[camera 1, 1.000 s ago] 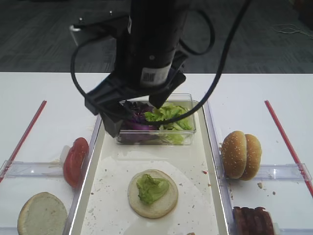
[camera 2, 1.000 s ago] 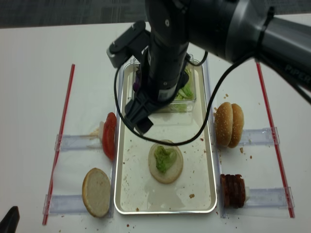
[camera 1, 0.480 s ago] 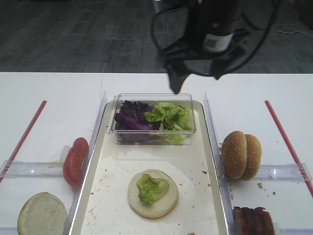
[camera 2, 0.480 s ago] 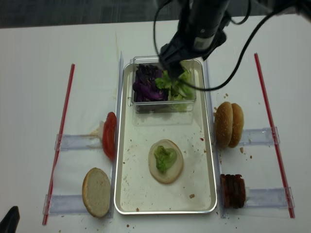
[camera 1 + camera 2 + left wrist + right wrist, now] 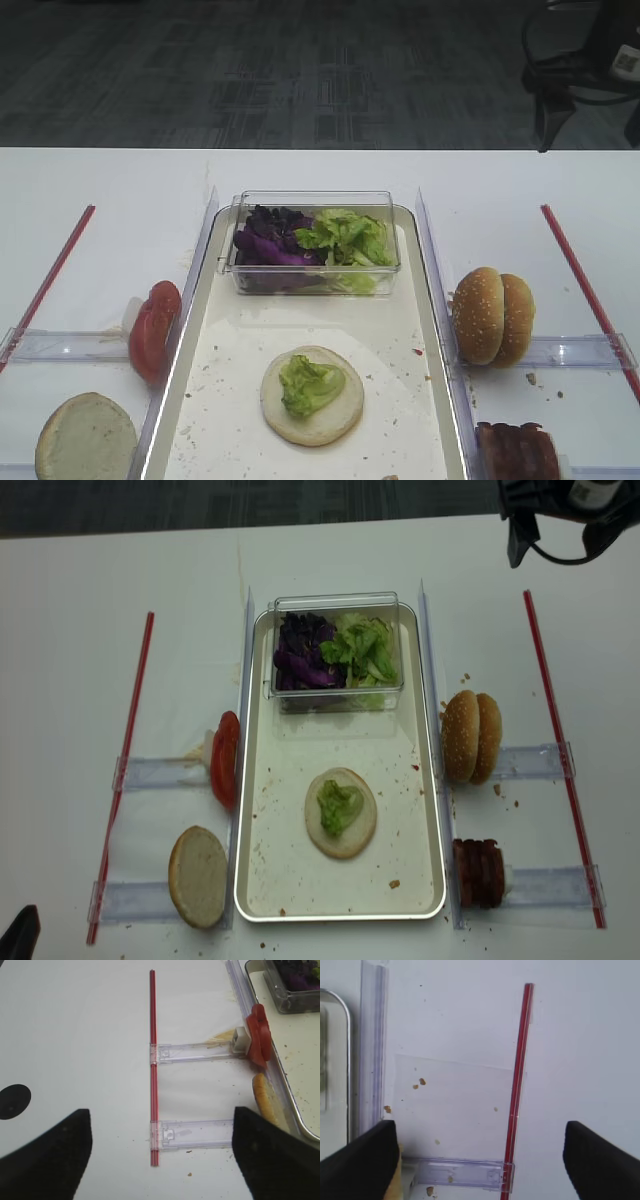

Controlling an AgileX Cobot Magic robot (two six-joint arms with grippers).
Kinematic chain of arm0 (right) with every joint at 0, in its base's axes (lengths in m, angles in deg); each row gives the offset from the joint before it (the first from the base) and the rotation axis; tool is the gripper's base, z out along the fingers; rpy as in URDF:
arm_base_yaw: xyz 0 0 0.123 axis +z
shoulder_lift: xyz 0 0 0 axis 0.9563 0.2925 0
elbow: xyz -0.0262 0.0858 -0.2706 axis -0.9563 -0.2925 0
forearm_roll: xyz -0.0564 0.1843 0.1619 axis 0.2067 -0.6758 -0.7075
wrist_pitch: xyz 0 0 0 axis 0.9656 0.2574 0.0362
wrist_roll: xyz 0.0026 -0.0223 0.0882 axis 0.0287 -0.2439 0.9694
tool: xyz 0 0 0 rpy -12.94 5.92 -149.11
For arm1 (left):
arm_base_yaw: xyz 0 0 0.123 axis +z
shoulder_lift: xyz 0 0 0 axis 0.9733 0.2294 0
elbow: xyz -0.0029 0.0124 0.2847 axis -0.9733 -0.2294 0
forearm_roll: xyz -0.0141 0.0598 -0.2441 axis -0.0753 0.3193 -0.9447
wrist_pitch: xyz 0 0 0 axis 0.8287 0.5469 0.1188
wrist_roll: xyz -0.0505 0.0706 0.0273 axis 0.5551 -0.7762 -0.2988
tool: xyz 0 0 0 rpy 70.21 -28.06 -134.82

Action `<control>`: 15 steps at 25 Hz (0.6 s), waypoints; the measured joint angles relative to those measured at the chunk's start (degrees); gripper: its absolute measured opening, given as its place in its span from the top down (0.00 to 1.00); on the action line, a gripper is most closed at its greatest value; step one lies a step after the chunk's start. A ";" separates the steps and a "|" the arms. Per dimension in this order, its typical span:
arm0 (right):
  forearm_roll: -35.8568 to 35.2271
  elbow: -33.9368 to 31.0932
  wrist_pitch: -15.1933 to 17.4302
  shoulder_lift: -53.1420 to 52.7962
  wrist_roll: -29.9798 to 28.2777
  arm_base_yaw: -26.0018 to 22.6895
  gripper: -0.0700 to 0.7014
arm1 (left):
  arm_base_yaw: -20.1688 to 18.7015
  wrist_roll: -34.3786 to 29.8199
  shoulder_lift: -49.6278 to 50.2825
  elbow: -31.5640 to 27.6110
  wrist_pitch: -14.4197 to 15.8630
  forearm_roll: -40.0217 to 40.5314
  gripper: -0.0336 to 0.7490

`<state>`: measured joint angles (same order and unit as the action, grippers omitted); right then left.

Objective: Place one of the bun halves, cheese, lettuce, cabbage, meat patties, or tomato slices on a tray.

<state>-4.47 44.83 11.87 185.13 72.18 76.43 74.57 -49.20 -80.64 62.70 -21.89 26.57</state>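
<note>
On a white table (image 5: 300,170) edged by dark grey carpet (image 5: 260,70), the tray (image 5: 258,780) runs lengthwise down the middle, away from the robot. A flat bun half (image 5: 341,813) topped with a scrap of lettuce (image 5: 339,805) lies on its floor. A clear tub (image 5: 337,652) at the far end holds cabbage (image 5: 300,652) beside more lettuce.

The right gripper (image 5: 480,1152), jaws spread wide and empty, hangs over bare table outside the tray's right rim, well beyond the food. Sesame buns (image 5: 472,736) and patties (image 5: 480,872) stand on edge in clear holders on that side, nearer the robot than the gripper, so the right arm is judged best placed for either.

Tomato slices (image 5: 224,759) and a pale bun half (image 5: 199,876) sit just off the left rim. The left gripper (image 5: 162,1152), also parted and holding nothing, looks across at them from the left.
</note>
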 joint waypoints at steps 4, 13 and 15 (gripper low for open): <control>-0.02 0.00 0.00 0.75 0.28 -1.74 0.02 | 0.00 0.00 0.00 0.00 0.00 0.00 0.24; 0.74 -3.30 -0.25 -0.58 0.64 -1.96 0.02 | 0.00 0.00 0.00 0.00 0.00 0.00 0.24; 0.61 -7.31 -0.38 -2.53 0.69 -2.07 0.02 | 0.00 0.00 0.00 0.00 0.00 0.00 0.24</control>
<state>-3.86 37.51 11.49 182.60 72.87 74.35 74.57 -49.20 -80.64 62.70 -21.89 26.57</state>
